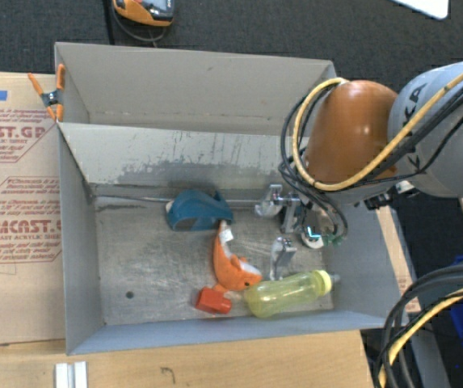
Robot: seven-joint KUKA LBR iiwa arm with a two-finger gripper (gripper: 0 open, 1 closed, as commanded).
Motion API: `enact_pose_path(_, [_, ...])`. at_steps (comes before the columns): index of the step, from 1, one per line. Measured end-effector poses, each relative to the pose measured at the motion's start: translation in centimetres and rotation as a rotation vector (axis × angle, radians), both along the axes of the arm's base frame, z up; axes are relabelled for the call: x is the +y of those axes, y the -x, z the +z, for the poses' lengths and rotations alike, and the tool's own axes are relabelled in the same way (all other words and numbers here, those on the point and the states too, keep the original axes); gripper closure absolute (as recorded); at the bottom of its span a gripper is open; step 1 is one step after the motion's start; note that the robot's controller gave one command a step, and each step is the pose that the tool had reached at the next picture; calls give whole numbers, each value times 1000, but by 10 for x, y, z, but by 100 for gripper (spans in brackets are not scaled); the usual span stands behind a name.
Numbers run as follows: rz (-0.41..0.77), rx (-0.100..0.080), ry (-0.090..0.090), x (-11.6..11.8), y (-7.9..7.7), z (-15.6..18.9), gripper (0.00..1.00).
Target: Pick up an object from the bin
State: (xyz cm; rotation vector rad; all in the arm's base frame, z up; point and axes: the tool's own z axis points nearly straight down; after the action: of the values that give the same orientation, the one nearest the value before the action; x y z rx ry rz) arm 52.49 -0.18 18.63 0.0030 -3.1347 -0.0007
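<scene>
Camera view puts the gripper [278, 229] low at the right side of the bin [77, 241], its two metal fingers [284, 251] spread apart with only bare floor between them, so it holds nothing.

Nearest to it is a pale yellow plastic bottle [284, 293], lying on its side along the front wall, just below the lower finger in this view. The bottle's long axis runs left to right, cap end to the right and tilted slightly up. The fingers seem to open roughly across that axis, which I judge would suit a grasp around the body.

Just left of the lower finger lies an orange and white toy [229, 269], its length running up and down the picture. A small red block [212, 300] sits at its lower end. A blue lump [197, 209] rests further left, near the back wall — well apart from the bottle.

Whether the lower finger touches the bottle, and how high the gripper stands off the floor, cannot be told. The arm's orange cover [352, 132] and cables hide the back part of the bin's right wall.
</scene>
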Motion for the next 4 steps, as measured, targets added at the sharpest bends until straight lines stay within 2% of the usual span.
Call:
enact_pose_path(1, [0, -8, 0, 0, -2, 4, 0])
enact_pose_path(2, [66, -13, 0, -34, 22, -60, 0])
enact_pose_path(3, [115, 1, -2, -52, 30, -78, 0])
enact_pose_path(4, [355, -8, -1, -89, 25, -60, 0])
